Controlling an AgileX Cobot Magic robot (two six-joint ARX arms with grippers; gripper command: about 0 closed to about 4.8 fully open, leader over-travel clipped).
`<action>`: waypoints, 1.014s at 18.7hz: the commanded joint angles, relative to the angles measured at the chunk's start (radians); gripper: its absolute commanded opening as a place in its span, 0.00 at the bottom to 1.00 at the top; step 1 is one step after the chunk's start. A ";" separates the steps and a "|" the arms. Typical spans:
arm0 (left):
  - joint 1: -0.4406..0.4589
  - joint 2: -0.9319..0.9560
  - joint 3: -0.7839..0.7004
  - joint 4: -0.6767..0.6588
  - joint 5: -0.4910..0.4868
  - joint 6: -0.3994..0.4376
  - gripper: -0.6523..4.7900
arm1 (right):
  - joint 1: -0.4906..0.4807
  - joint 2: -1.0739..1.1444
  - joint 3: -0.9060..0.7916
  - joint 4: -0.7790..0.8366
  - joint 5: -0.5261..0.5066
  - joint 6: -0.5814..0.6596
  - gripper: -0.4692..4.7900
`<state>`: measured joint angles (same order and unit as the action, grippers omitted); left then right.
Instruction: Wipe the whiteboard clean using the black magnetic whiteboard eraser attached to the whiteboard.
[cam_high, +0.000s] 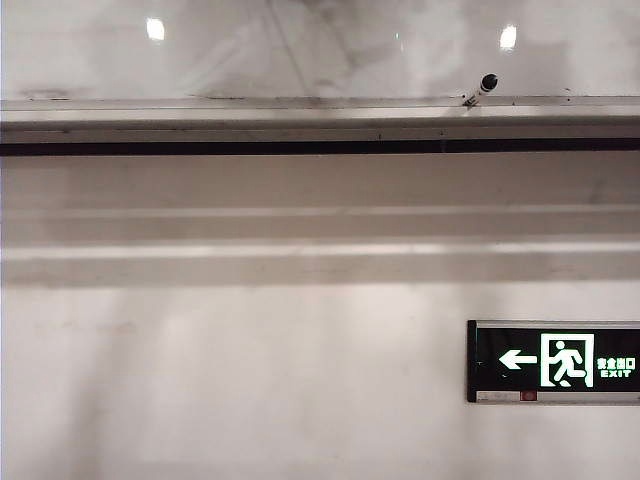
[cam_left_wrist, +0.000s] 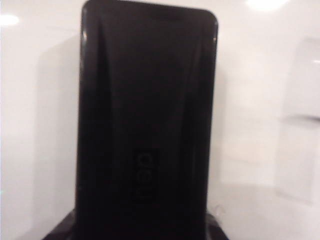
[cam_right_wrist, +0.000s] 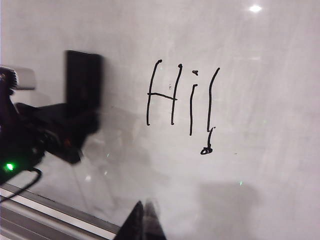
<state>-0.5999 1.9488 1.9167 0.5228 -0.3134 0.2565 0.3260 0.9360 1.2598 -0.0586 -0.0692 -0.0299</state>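
The whiteboard (cam_right_wrist: 250, 165) filled the right wrist view, glossy w/ glare, grey ledge (cam_high: 300, 112) along its edge, a marker (cam_high: 482, 87) resting on that ledge in the exterior view. "Hi!" writing (cam_right_wrist: 182, 102) sat mid-board, unwiped. The black eraser (cam_left_wrist: 147, 120) was stuck flat on the board, well to one side of the writing, filling the left wrist view.

Left gripper (cam_right_wrist: 60, 127) was at the eraser's near end, dark finger tips (cam_left_wrist: 60, 231) just visible either side of it; couldn't tell if jaws were clenched on it or only around it. Right gripper (cam_right_wrist: 142, 220) hung near the ledge, clenched, holding nothing.

Risks, as I judged them: grip too shallow at the end → magnet wins, eraser stays or twists off on the pull. Tilted eraser → only an edge wipes, ink smears. Sweep too low → could knock the ledge.
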 joint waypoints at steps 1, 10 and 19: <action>-0.004 0.028 0.001 -0.047 0.135 0.006 0.33 | 0.003 -0.006 0.005 0.018 -0.005 0.004 0.08; -0.024 0.019 0.001 -0.080 0.198 0.048 0.91 | 0.001 -0.007 0.005 0.018 -0.012 0.004 0.08; -0.118 -0.356 0.001 -0.603 0.151 0.049 0.11 | 0.015 0.060 0.005 0.048 -0.040 0.085 0.08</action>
<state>-0.7158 1.6264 1.9156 0.0154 -0.1673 0.3023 0.3305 0.9806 1.2625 -0.0402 -0.0959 0.0326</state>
